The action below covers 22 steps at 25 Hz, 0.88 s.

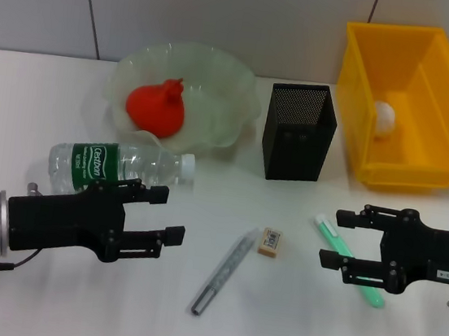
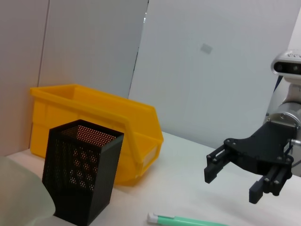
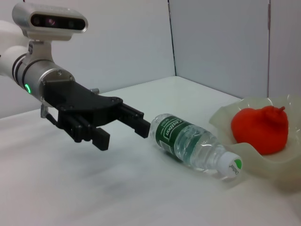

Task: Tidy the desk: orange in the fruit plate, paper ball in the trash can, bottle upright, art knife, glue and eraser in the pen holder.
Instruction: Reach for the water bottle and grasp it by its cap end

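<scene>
With the orange (image 1: 157, 106) in the plate (image 1: 224, 102) and the paper ball (image 1: 384, 116) in the bin (image 1: 433, 71), you are at the bottle (image 1: 118, 163), lying on its side on the bench just beyond the left gripper (image 1: 171, 215). Its jaws are wide open and empty, so close on the bottle's body and stand it up. Rightward lie knife (image 1: 224, 271), eraser (image 1: 271, 241), holder (image 1: 298, 131) and glue (image 1: 349, 257) beneath the right gripper (image 1: 333, 237), jaws open and empty.

Head view: high, looking down. Wrist views: low, facing across desk; each shows opposite pincer.
</scene>
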Available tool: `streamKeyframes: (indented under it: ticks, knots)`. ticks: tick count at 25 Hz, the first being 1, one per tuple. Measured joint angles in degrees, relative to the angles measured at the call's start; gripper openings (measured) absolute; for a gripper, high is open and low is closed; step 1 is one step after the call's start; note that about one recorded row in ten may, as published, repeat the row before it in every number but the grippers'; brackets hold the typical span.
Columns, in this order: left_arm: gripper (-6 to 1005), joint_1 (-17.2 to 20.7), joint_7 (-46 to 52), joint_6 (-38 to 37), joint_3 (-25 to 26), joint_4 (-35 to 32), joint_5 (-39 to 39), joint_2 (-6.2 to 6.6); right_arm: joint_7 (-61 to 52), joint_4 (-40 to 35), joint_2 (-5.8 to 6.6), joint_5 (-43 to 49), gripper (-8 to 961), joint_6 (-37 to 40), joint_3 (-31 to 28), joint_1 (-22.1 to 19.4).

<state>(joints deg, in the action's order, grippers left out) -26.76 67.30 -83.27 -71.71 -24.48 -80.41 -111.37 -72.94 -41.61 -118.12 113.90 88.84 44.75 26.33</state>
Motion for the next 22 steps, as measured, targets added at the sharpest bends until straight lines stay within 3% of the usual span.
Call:
streamKeyframes:
  ticks: [9, 10, 11, 13, 14, 15, 18, 20, 21, 22]
  knots:
    - [742, 0.40, 1.52, -0.67, 0.35, -4.17, 0.13, 0.52, 0.10, 0.04, 0.00, 0.00, 717, -0.16, -0.02, 0.00]
    - [742, 1.16, 3.85, -0.49, 1.33, -10.88, -1.30, 0.54, 0.09, 0.04, 0.00, 0.00, 717, -0.17, -0.02, 0.10]
    - [742, 1.16, 3.85, -0.49, 1.33, -10.88, -1.30, 0.54, 0.09, 0.04, 0.00, 0.00, 716, -0.17, -0.02, 0.10]
    - [742, 0.72, 8.02, 2.17, 3.03, -17.21, -7.54, 0.69, -0.15, 0.04, 0.00, 0.00, 716, -0.17, -0.02, 0.18]
    - [741, 0.72, 8.02, 2.17, 3.03, -17.21, -7.54, 0.69, -0.30, 0.04, 0.00, 0.01, 716, -0.16, -0.02, 0.23]
    - [741, -0.56, 10.86, 4.30, 6.27, -21.10, -14.79, 0.64, -0.81, 0.02, 0.00, 0.11, 716, -0.16, -0.02, 0.34]
    - [741, -1.48, 11.89, 4.74, 8.45, -22.63, -18.83, 0.45, -1.35, 0.01, 0.05, 0.27, 716, -0.15, 0.02, 0.50]
    - [741, -4.26, 15.44, 5.08, 12.94, -26.12, -29.58, -0.08, -1.82, 0.01, 0.23, 0.40, 716, -0.16, 0.04, 0.71]
    - [741, -4.26, 15.44, 5.08, 12.94, -26.12, -29.58, -0.08, -1.82, 0.01, 0.23, 0.40, 716, -0.16, 0.04, 0.71]
    - [741, -5.95, 17.58, 5.44, 14.05, -27.71, -35.60, -0.37, -1.86, 0.01, 0.24, 0.40, 716, -0.16, 0.05, 0.73]
